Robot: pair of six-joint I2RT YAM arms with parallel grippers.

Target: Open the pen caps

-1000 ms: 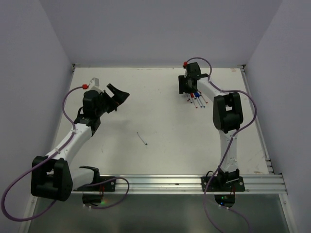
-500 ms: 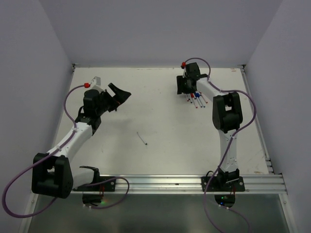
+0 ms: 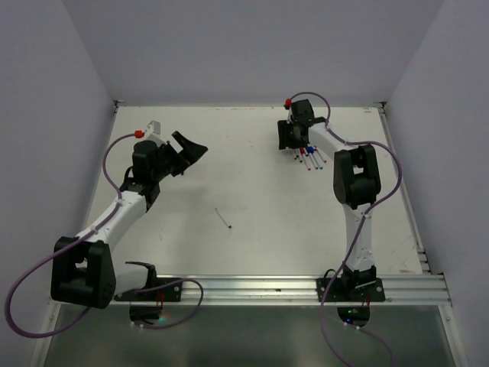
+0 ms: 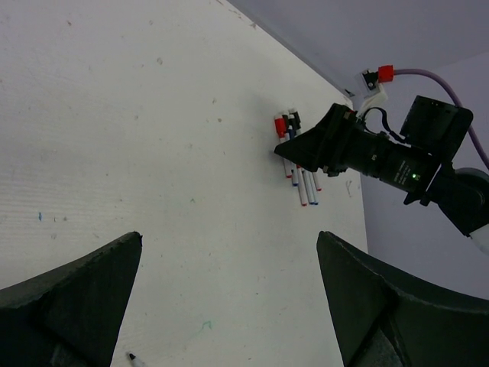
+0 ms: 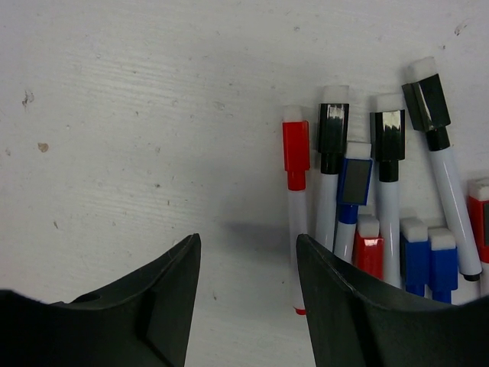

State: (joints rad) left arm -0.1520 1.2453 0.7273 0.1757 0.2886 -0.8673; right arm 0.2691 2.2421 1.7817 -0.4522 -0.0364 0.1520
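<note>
Pens (image 5: 388, 206) lie bunched side by side on the counter (image 5: 114, 115), just ahead of the right jaws and mostly off to their right. The nearest, with the red cap (image 5: 296, 149), lies at the right edge of their gap. Those jaws stand part open with nothing between them. The left jaws gape wide and empty, well apart from the bunch. The pens look light, stiff and smooth, likely to roll or skid. The caps (image 5: 333, 126) are short and probably snug, so one pair of jaws should pinch a barrel at its middle while the other takes the cap squarely across its sides. Compared with a second ago, the right jaws have edged slightly left, away from the bunch, and the left arm has shifted a little. The pens lie as before.
</note>
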